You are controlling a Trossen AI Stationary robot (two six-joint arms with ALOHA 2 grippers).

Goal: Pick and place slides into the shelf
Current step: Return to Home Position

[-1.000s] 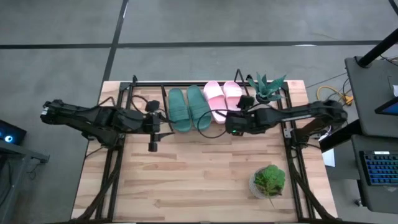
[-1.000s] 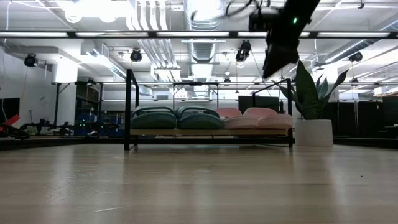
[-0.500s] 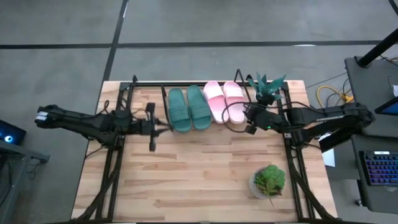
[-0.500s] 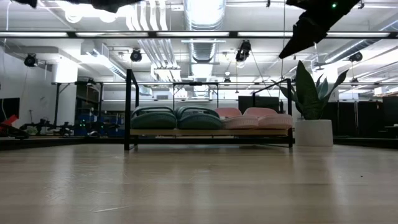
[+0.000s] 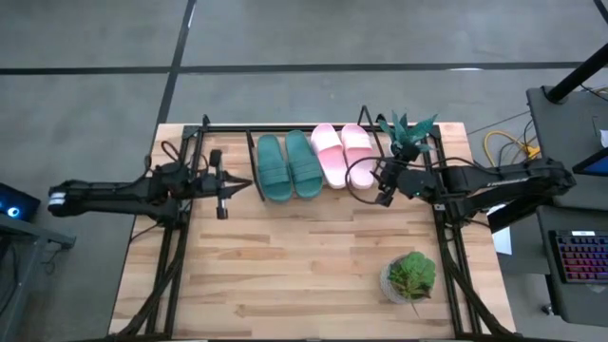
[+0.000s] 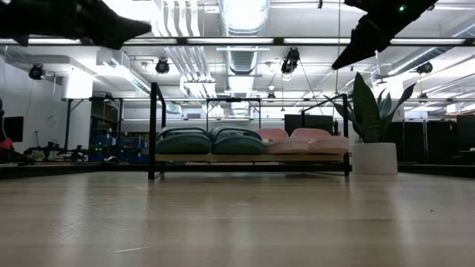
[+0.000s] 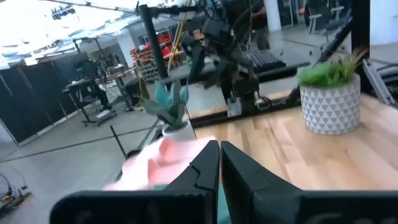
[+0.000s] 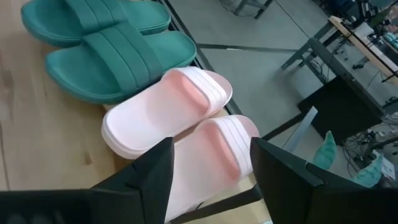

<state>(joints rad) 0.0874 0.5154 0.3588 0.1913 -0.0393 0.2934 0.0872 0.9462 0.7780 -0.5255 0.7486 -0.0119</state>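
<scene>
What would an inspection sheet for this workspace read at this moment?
Surface: wooden table, no slide lying on it.
Job's things: two green slides and two pink slides, side by side on the shelf.
Clutter: leafy potted plant at the table's front right; spiky potted plant beside the shelf's right end.
Hands: left hand shut, empty, near the shelf's left end; right hand open, empty, near its right end.
Cables: black cable loop next to the pink slides; yellow cable off the table's right side.
Surroundings: grey floor; keyboard on a desk at right.

The slides (image 5: 306,165) lie abreast on the shelf (image 5: 285,127) (far end of table (image 5: 304,261)).
</scene>
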